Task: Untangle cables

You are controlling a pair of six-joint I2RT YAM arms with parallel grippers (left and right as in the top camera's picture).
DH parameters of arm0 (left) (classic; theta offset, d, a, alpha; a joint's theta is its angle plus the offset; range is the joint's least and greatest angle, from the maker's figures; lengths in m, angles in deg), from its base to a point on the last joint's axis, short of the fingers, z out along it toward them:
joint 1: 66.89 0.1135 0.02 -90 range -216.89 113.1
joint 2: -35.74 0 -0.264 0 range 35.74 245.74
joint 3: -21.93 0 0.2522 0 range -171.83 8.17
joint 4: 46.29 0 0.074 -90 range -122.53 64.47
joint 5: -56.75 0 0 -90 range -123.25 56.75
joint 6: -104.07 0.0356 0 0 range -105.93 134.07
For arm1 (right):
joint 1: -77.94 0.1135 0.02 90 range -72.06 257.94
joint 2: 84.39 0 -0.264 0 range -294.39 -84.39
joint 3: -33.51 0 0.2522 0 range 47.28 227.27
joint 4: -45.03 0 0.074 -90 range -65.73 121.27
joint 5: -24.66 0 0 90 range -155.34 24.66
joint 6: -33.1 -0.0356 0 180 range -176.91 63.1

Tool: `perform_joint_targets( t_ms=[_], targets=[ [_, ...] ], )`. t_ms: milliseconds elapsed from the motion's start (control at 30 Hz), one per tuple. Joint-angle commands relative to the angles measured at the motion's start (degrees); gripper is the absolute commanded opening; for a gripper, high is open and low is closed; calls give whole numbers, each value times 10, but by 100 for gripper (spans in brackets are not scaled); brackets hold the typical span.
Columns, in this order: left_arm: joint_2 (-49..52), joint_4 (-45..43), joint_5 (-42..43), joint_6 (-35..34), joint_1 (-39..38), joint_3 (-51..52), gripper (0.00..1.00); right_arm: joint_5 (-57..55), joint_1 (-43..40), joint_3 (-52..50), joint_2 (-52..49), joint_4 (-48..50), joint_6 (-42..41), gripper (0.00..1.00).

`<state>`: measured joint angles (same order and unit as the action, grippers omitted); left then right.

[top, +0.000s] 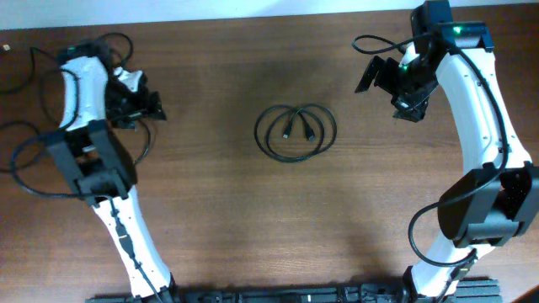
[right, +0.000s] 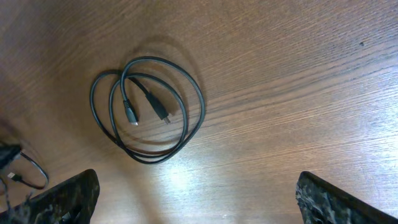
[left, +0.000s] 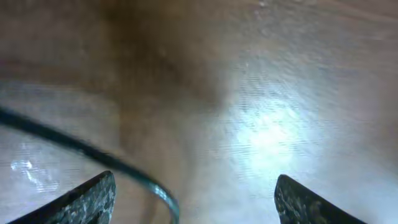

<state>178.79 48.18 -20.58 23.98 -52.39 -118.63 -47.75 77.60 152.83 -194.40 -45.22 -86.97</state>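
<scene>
The cables (top: 296, 132) lie as one small black coiled bundle in the middle of the wooden table, two plug ends inside the loop. They also show in the right wrist view (right: 148, 108), flat and untouched. My right gripper (top: 396, 82) is open and empty, up at the far right, well away from the bundle; its fingertips frame bare wood (right: 198, 199). My left gripper (top: 143, 105) is open and empty at the far left, close above the table (left: 196, 202). A thin blurred dark cord (left: 93, 152) passes just under it; which cord it is I cannot tell.
Black wires (top: 25, 156) loop on the table beside the left arm at the far left edge. More dark cable ends (right: 22, 168) show at the left edge of the right wrist view. The arm bases stand at the near edge.
</scene>
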Motion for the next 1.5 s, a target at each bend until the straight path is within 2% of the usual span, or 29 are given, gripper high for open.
perform_joint_targets(
  t_ms=[0,100,167,333,433,533,600,700,800,833,900,933,1000,1033,1100,1167,1233,1300,1333,1367,1400,1433,1467],
  targets=[
    [-1,-22,-111,9,-30,11,77,-3,-1,5,-4,0,-4,98],
    [-1,-26,-127,9,-36,12,71,-3,-1,5,-4,0,-4,98],
    [-1,-24,-147,9,-35,12,60,-3,-1,5,-4,0,-4,98],
    [-1,-29,-162,10,-35,12,47,-3,-1,5,-4,0,-4,98],
    [-1,-37,-211,10,-35,12,45,-3,-1,5,-4,0,-4,98],
    [-1,-40,-207,9,-35,13,45,-3,-1,5,-4,0,-4,98],
    [-1,-35,-132,9,-35,13,56,-3,-1,5,-4,0,-4,98],
    [-1,-33,-130,9,-35,13,47,-3,-1,5,-4,0,-4,98],
    [0,-2,-130,9,-36,13,45,-3,-1,5,-4,0,-4,98],
    [0,-1,-130,9,-36,13,42,-3,-1,5,-4,0,-4,98],
    [1,-3,-130,9,-36,13,30,-3,-1,5,-4,0,-4,98],
    [3,-10,-134,9,-36,13,23,-3,-1,5,-4,0,-4,98],
    [6,-21,-169,9,-35,13,3,-3,-1,5,-4,0,-4,98],
    [6,-30,-181,9,-35,13,0,-3,-1,5,-4,0,-4,98],
    [6,-46,-187,12,-35,13,0,-3,-1,5,-4,0,-4,98],
    [6,-69,-187,58,-33,13,0,-3,-1,5,-4,0,-4,98],
    [6,-76,-185,64,-35,13,0,-3,-1,5,-4,0,-4,98],
    [5,-62,-185,30,-36,3,9,-3,-1,5,-4,0,-4,98],
    [4,-45,-185,5,-35,-15,10,-3,-1,5,-4,0,-4,99],
    [3,-21,-185,-7,-32,-52,7,-3,-1,5,-4,0,-4,98],
    [3,-2,-185,-20,-30,-88,9,-3,-1,5,-4,0,-4,98],
    [3,11,-185,-39,-27,-122,26,-3,-1,5,-4,0,-4,98],
    [3,15,-186,-59,-22,-152,67,-3,0,5,-4,0,-4,98]
  ],
)
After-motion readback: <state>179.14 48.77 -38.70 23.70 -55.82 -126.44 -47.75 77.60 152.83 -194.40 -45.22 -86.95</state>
